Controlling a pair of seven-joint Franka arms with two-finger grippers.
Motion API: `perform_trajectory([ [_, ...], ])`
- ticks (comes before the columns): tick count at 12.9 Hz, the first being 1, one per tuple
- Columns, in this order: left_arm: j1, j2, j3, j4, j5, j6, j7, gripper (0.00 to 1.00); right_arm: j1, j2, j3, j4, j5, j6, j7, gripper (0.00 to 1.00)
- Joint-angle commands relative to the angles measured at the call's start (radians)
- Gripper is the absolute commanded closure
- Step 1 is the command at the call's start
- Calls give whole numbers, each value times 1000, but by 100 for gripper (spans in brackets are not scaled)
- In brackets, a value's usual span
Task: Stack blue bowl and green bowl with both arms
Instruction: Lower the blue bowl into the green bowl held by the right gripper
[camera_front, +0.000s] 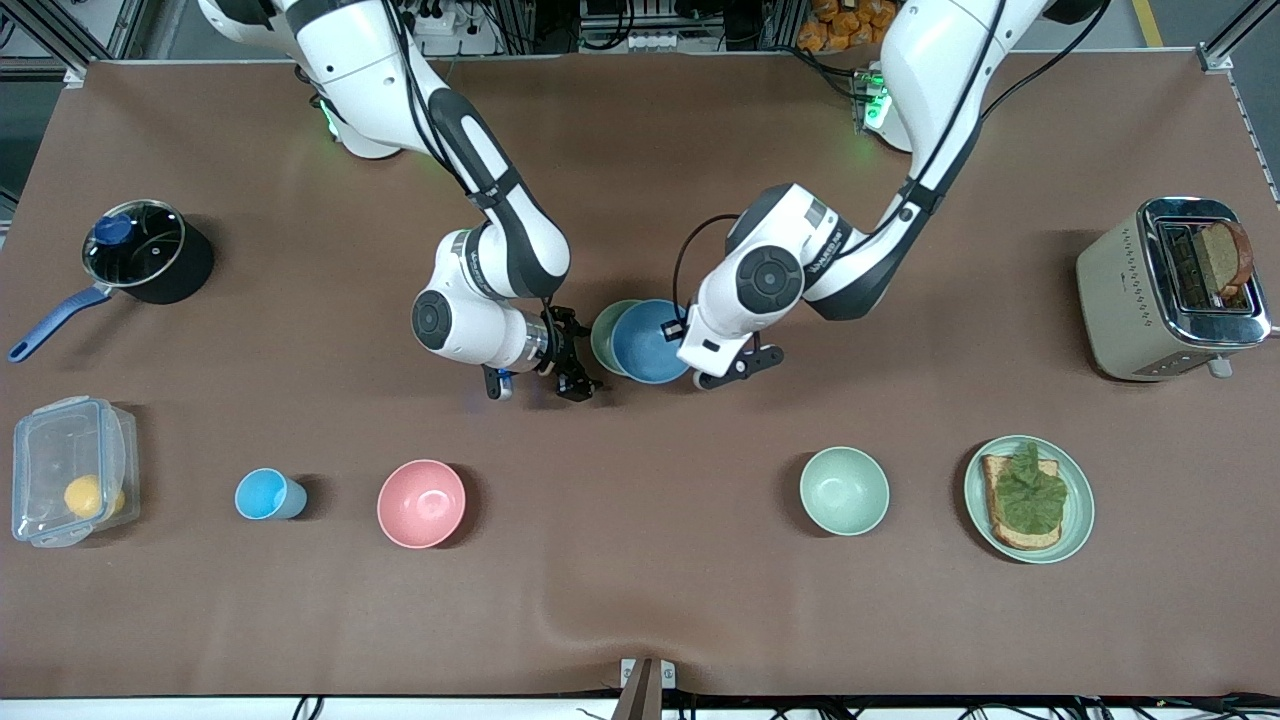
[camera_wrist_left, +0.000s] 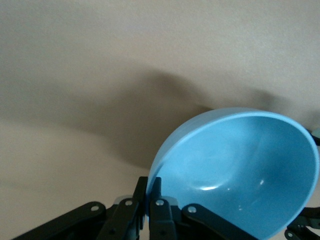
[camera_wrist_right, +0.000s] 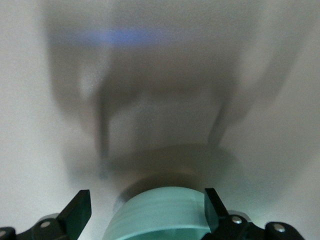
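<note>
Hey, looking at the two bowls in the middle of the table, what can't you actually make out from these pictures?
- Green bowl: front view, mostly hidden by the blue bowl; whether the two touch is unclear.
- Left pincer shut on the blue bowl's rim: front view, covered by its wrist.
- Green bowl: right wrist view, cut off by the edge between the open right pincer.
</note>
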Motion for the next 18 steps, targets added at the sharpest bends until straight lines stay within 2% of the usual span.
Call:
perform_trajectory([
  [1,-21,0,7,2,-26,13,-15,100,1,3,-2,3,23,7,-18,0],
  [6,-57,23,8,1,-21,94,-37,100,-5,3,-2,-2,23,5,-44,0],
  [18,-77,54,12,-24,-11,122,-54,100,-7,3,-2,-2,23,3,-45,0],
])
